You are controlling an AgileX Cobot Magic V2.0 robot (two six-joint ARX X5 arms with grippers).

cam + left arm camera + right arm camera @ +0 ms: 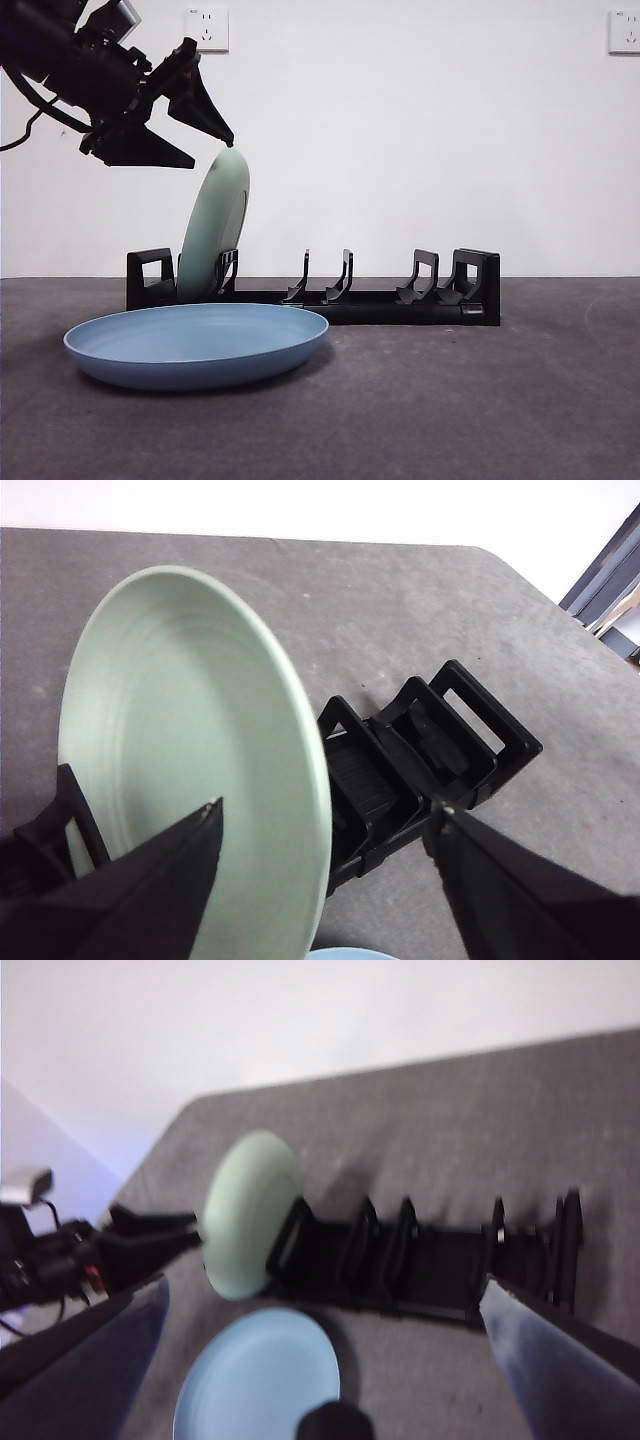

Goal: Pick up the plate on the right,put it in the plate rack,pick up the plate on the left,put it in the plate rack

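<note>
Looking across the grey surface (520,400), I see the black plate rack (400,300) holding the green plate (212,230) upright at one end, the blue plate (195,345) lying flat in front. My left end effector (205,140) hovers over the green plate's rim, partly open, gripping nothing. The right end effector (320,1310) is wide apart, well back.

Dark grey table (520,400) stretches across the foreground, its surface faintly speckled, and in the left wrist view one rounded corner of it shows. Behind it rises a plain white wall (420,140), evenly lit. High on that wall sits a white power outlet (206,28), and a second outlet (624,31) is cut by the edge at the far top corner. Beyond the table's corner, some dark blue framework (606,580) leans at a slant, too cropped to identify.
</note>
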